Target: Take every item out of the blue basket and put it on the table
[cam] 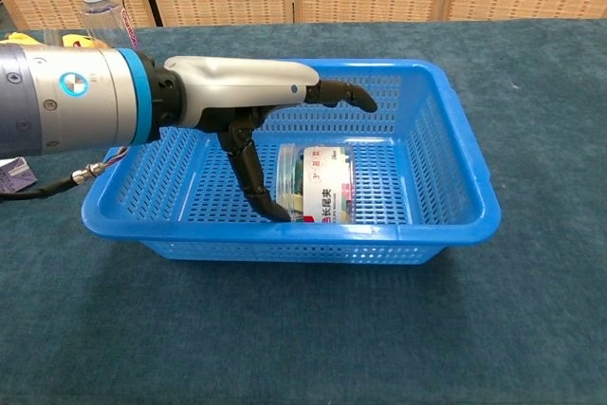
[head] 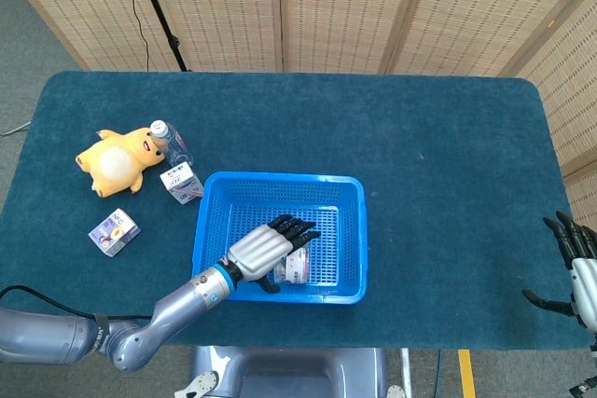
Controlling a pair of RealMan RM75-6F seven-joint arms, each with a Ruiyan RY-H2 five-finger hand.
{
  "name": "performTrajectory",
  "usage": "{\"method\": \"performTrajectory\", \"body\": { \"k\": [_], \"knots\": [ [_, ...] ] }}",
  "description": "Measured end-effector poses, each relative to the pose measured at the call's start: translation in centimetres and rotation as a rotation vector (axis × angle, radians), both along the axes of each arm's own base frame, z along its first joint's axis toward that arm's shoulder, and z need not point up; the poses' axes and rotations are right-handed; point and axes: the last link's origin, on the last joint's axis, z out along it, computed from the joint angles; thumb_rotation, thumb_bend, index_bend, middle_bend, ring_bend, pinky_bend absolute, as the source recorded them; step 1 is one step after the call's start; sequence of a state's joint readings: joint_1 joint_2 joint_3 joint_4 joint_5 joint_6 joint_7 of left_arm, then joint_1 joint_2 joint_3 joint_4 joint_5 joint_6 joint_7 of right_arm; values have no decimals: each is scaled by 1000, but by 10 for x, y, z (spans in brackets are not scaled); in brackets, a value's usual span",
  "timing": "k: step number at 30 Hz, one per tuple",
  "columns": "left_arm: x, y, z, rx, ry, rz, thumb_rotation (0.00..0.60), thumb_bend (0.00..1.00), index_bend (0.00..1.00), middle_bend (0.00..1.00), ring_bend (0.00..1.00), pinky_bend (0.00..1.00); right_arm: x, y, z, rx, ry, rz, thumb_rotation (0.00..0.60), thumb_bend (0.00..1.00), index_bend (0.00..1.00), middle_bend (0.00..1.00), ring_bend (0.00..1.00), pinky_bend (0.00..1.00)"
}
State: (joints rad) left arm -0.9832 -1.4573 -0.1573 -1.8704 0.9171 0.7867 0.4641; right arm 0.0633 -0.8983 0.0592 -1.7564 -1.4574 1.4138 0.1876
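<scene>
A blue basket (head: 216, 214) (cam: 446, 139) stands on the dark blue table. A clear jar with a white label (head: 298, 267) (cam: 322, 185) lies on its side inside, near the front wall. My left hand (head: 269, 245) (cam: 251, 92) hovers over the jar with fingers spread, the thumb (cam: 254, 173) reaching down beside the jar's left end; it holds nothing. My right hand (head: 578, 267) shows at the right edge of the head view, fingers apart and empty.
Left of the basket lie a yellow plush toy (head: 118, 158), a water bottle (head: 171, 142) (cam: 101, 9), a small white carton (head: 180, 182) and a small purple-white box (head: 114, 231) (cam: 13, 175). Woven screens stand behind the table.
</scene>
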Motion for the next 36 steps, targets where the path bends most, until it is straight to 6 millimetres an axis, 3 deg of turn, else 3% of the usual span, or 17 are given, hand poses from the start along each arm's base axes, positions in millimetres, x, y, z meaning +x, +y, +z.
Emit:
{"method": "performTrajectory", "body": {
  "k": [10, 14, 16, 20, 24, 28, 36],
  "knots": [
    [3, 11, -16, 13, 14, 25, 600, 0, 0, 0, 0, 55, -1, -2, -2, 9, 3, -7, 600, 0, 0, 0, 0, 0],
    [3, 14, -25, 13, 27, 38, 600, 26, 1, 0, 37, 260, -1, -2, -2, 8, 3, -7, 600, 0, 0, 0, 0, 0],
    [3, 15, -29, 14, 31, 45, 600, 68, 46, 23, 124, 367, -1, -2, -2, 7, 2, -8, 600, 0, 0, 0, 0, 0],
    [2, 17, -34, 49, 54, 38, 600, 153, 308, 263, 354, 527, -2, -2, 0, 5, -2, -10, 600, 0, 0, 0, 0, 0],
    [4, 18, -35, 92, 41, 58, 600, 196, 394, 338, 414, 548, -2, -2, 1, 4, -5, -10, 600, 0, 0, 0, 0, 0],
    [11, 19, -26, 137, -12, 49, 600, 196, 396, 340, 415, 548, -3, -2, 1, 3, -6, -10, 600, 0, 0, 0, 0, 0],
    [14, 19, 33, 215, -120, 34, 600, 195, 407, 350, 419, 548, -1, -1, -1, 9, -3, -4, 600, 0, 0, 0, 0, 0]
  ]
}}
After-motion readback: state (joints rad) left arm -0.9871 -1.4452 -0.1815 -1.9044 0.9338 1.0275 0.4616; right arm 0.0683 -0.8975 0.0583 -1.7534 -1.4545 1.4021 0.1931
